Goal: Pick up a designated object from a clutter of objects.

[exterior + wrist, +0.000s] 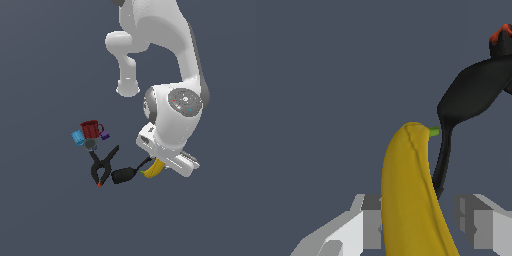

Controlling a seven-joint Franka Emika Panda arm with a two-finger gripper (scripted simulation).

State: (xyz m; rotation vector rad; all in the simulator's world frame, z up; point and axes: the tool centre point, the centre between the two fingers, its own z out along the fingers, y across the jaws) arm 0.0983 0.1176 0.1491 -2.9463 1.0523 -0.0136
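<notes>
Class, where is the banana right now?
In the exterior view the banana lies lower right of centre, under the gripper, right of the black spatula.

Banana (153, 169) between spatula (123, 174) and tool (161, 162).

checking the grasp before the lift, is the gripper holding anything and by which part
The banana lies between the gripper's fingers, near one end. A gap shows beside one finger, so a firm hold cannot be told.

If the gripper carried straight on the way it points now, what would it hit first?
The banana: it already lies between the fingers of the gripper in the wrist view. Past it only bare floor shows; the spatula sits off to one side. Depth is unclear.
</notes>
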